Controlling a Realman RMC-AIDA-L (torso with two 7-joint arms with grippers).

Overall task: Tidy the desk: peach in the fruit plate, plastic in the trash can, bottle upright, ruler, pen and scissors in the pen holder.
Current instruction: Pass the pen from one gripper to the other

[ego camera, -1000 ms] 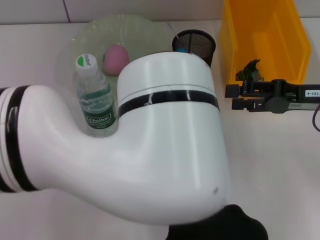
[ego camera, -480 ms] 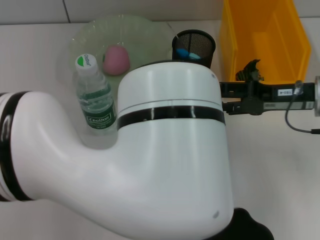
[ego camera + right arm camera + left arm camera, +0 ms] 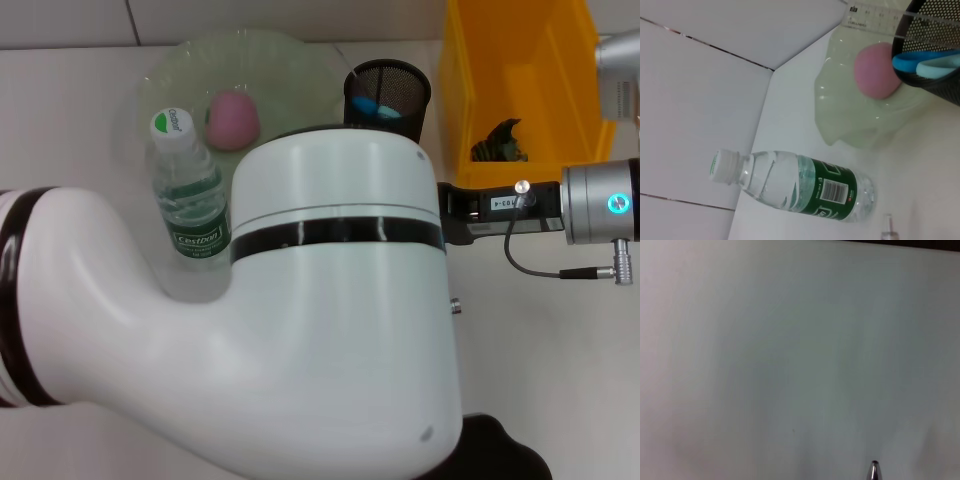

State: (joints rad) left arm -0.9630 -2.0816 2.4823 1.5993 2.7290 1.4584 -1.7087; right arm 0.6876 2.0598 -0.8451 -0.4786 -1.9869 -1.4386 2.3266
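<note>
The bottle (image 3: 190, 190) stands upright at the fruit plate's (image 3: 290, 60) near rim, and the peach (image 3: 232, 118) lies in that plate. Blue scissors handles (image 3: 378, 106) poke out of the pen holder (image 3: 400, 80). In the right wrist view the ruler (image 3: 880, 15) rises from the pen holder (image 3: 935, 75) beside the scissors (image 3: 920, 62). The plastic (image 3: 500, 143) lies in the trash can (image 3: 540, 60). My right gripper (image 3: 480, 213) reaches left in front of the bin, its front end behind my left arm. A metal pen tip (image 3: 873, 471) shows over the desk (image 3: 790, 365).
My left arm's big white elbow (image 3: 330, 300) fills the middle of the head view and hides the desk beneath it. The right arm's silver wrist (image 3: 600, 205) and its cable hang over the desk at the right edge.
The right arm has moved left, carrying its gripper from beside the trash can to behind the left arm's elbow. The plastic has stayed in the trash can.
</note>
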